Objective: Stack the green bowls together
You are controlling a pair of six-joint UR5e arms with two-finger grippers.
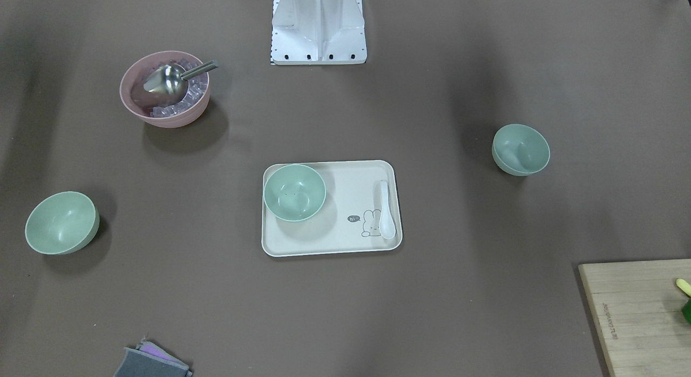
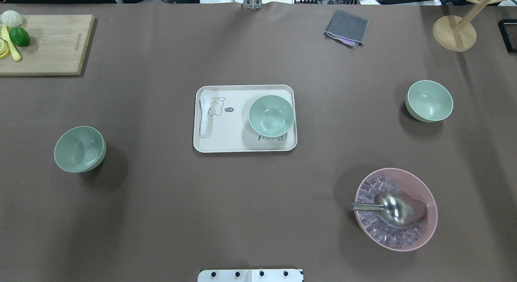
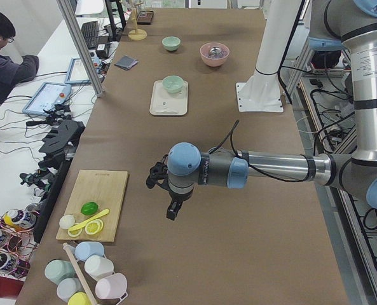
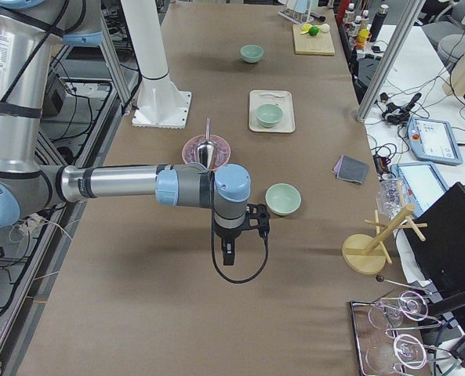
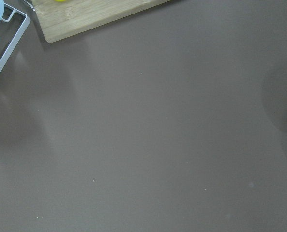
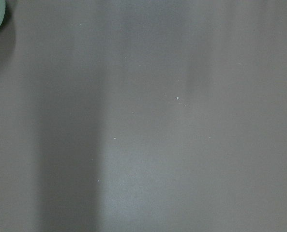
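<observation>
Your round mint-green matte bowl (image 2: 271, 115) sits on the cream rectangular tray (image 2: 230, 134) printed "hi~", with a second bowl (image 2: 80, 148) overhead at its nine o'clock and a third bowl (image 2: 429, 100) at three; the left gripper (image 3: 171, 210) and right gripper (image 4: 228, 254) are wide open.

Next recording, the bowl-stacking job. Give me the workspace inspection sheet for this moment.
Surface: brown table cover, flat, no spills seen.
Job's things: three green bowls, none stacked. The tray bowl sits on the tray; the left bowl and right bowl each stand alone on the cover.
Clutter: white spoon on the tray; pink bowl with ice and metal scoop; cutting board with a lime; grey cloth; wooden stand.
Grippers: left gripper and right gripper hang over bare cover, away from every bowl; both are open.
Cables: black cable loops beside the right gripper.
Surroundings: operator seated at a side desk; cups at the left end.
</observation>
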